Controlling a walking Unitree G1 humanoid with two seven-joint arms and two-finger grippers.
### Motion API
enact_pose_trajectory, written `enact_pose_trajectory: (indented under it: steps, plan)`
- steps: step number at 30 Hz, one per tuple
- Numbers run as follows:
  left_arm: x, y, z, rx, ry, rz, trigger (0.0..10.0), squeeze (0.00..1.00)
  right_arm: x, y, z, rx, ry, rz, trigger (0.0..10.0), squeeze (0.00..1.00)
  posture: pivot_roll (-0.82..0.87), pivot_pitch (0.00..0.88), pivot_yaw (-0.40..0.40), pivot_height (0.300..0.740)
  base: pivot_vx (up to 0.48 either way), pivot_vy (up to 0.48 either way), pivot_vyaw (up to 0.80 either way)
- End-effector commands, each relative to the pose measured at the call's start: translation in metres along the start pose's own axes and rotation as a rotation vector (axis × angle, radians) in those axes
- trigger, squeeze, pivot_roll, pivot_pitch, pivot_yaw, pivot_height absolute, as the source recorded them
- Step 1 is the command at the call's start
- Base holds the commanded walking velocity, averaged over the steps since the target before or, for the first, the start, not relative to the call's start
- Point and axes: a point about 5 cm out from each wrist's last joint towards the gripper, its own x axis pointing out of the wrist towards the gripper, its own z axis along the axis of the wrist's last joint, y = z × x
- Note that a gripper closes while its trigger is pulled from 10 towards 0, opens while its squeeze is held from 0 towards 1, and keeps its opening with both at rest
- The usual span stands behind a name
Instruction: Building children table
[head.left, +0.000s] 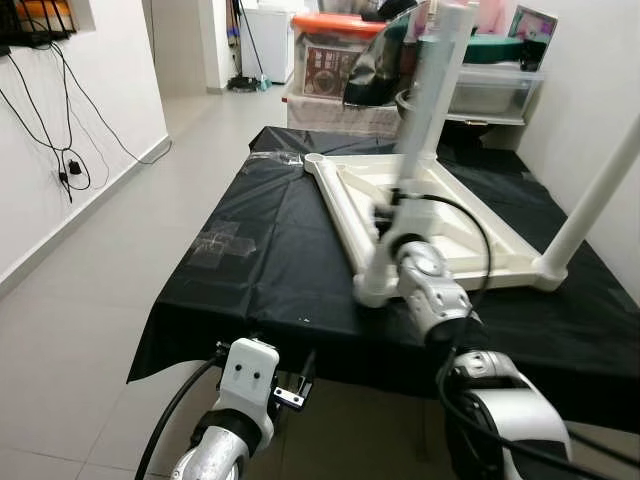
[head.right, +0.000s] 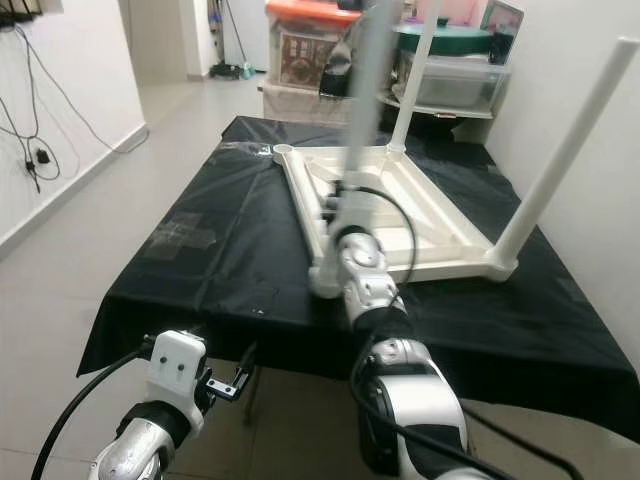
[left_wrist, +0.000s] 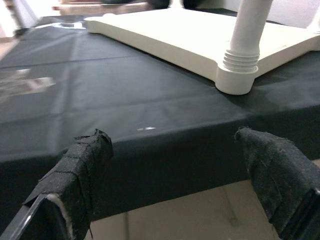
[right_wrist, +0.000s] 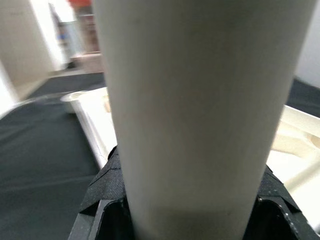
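Observation:
A white children's table top (head.left: 420, 215) lies upside down on a table under a black cloth (head.left: 270, 250). A white leg (head.left: 425, 130) stands in the near left corner socket (left_wrist: 235, 80), with its threaded end in the socket. My right gripper (head.left: 390, 225) is shut around this leg low down, with black fingers (right_wrist: 100, 200) on either side. Another leg (head.left: 590, 200) rises from the near right corner, and a third leg (head.right: 415, 70) stands at the far side. The far left corner socket (head.left: 314, 158) holds nothing. My left gripper (left_wrist: 175, 175) hangs open at the table's front edge.
Clear storage boxes (head.left: 490, 85) and an orange-lidded bin (head.left: 335, 50) stand behind the table. A white wall with hanging cables (head.left: 60, 150) runs along the left, with tiled floor (head.left: 90, 300) between it and the table. Tape patches (head.left: 222, 243) lie on the cloth.

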Motion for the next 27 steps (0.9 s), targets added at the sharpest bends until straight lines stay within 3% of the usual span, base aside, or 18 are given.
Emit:
enact_pose_trajectory:
  steps: [1, 2, 3, 4, 5, 6, 9, 10, 11, 12, 13, 14, 15, 17, 18, 19, 23, 27]
  plan:
    - [0.0, -0.002, -0.002, 0.001, 0.007, -0.01, 10.0, 0.0, -0.001, 0.0, 0.0, 0.026, 0.013, -0.036, 0.0, 0.0, 0.09, 0.007, -0.08, 0.74, 0.0, 0.0, 0.0]
    - [0.0, -0.002, -0.002, 0.001, 0.007, -0.01, 10.0, 0.0, -0.001, 0.0, 0.0, 0.026, 0.013, -0.036, 0.0, 0.0, 0.09, 0.007, -0.08, 0.74, 0.0, 0.0, 0.0]
    - [0.0, -0.001, -0.002, 0.001, 0.008, -0.009, 10.0, 0.0, -0.003, 0.011, -0.001, 0.05, 0.019, -0.009, 0.5, 0.0, 0.09, 0.008, -0.079, 0.74, 0.0, 0.0, 0.0]
    - [0.0, -0.001, -0.002, 0.001, 0.009, -0.008, 10.0, 0.0, -0.004, 0.023, -0.001, 0.07, 0.012, 0.048, 10.0, 0.0, 0.1, 0.01, -0.082, 0.74, 0.0, 0.0, 0.0]
    - [0.0, -0.001, -0.002, 0.001, 0.01, -0.008, 10.0, 0.0, -0.004, 0.031, 0.0, 0.082, 0.006, 0.087, 10.0, 0.0, 0.1, 0.01, -0.082, 0.74, 0.0, 0.0, 0.0]
    - [0.0, -0.001, -0.002, 0.001, 0.011, -0.007, 10.0, 0.0, -0.005, 0.04, 0.002, 0.102, -0.019, 0.175, 10.0, 1.0, 0.1, 0.013, -0.083, 0.74, 0.0, 0.0, 0.0]
    - [0.0, -0.001, -0.002, 0.001, 0.011, -0.006, 10.0, 0.0, -0.006, 0.046, 0.005, 0.118, -0.043, 0.247, 10.0, 1.0, 0.1, 0.013, -0.083, 0.74, 0.0, 0.0, 0.0]
    - [0.0, -0.001, -0.002, 0.0, 0.01, -0.004, 10.0, 0.0, -0.006, 0.05, 0.012, 0.133, -0.085, 0.332, 10.0, 0.24, 0.1, 0.016, -0.084, 0.74, 0.0, 0.0, 0.0]
    - [0.0, -0.001, -0.002, 0.0, 0.01, -0.004, 10.0, 0.0, -0.006, 0.05, 0.012, 0.133, -0.085, 0.332, 10.0, 0.24, 0.1, 0.016, -0.084, 0.74, 0.0, 0.0, 0.0]
    - [0.0, -0.001, -0.003, -0.002, 0.011, -0.004, 10.0, 0.0, -0.008, 0.055, 0.015, 0.154, -0.103, 0.438, 10.0, 0.0, 0.09, 0.015, -0.079, 0.74, 0.0, 0.0, 0.0]
    - [0.001, -0.001, -0.003, -0.002, 0.011, -0.004, 10.0, 0.0, -0.01, 0.059, 0.017, 0.14, -0.13, 0.56, 10.0, 0.0, 0.09, 0.015, -0.079, 0.74, 0.0, 0.0, 0.0]
    - [0.002, -0.001, -0.003, -0.004, 0.01, -0.005, 10.0, 0.0, -0.018, 0.062, 0.005, 0.092, -0.053, 0.855, 10.0, 0.0, 0.09, 0.019, -0.081, 0.74, 0.0, 0.0, 0.0]
    - [0.002, -0.001, -0.003, -0.004, 0.01, -0.005, 10.0, 0.0, -0.018, 0.062, 0.005, 0.092, -0.053, 0.855, 10.0, 0.0, 0.09, 0.019, -0.081, 0.74, 0.0, 0.0, 0.0]
    - [0.002, -0.001, -0.002, -0.006, 0.009, -0.006, 10.0, 0.0, -0.027, 0.058, -0.005, 0.045, 0.054, 1.104, 10.0, 0.0, 0.09, 0.018, -0.081, 0.74, 0.0, 0.0, 0.0]
    - [0.002, -0.001, -0.002, -0.006, 0.009, -0.006, 10.0, 0.0, -0.027, 0.058, -0.005, 0.045, 0.054, 1.104, 10.0, 0.0, 0.09, 0.018, -0.081, 0.74, 0.0, 0.0, 0.0]
    - [0.002, -0.001, -0.003, -0.006, 0.008, -0.005, 10.0, 0.0, -0.032, 0.052, -0.004, 0.007, 0.102, 1.267, 10.0, 0.0, 0.09, 0.017, -0.083, 0.74, 0.0, 0.0, 0.0]
    - [0.003, -0.001, -0.002, -0.008, 0.008, -0.003, 10.0, 0.0, -0.032, 0.047, 0.007, -0.028, 0.125, 1.41, 10.0, 0.0, 0.09, 0.02, -0.085, 0.74, 0.0, 0.0, 0.0]
    - [0.003, -0.001, -0.002, -0.008, 0.007, -0.002, 10.0, 0.0, -0.033, 0.048, 0.012, -0.036, 0.125, 1.47, 10.0, 0.0, 0.09, 0.021, -0.086, 0.74, 0.0, 0.0, 0.0]
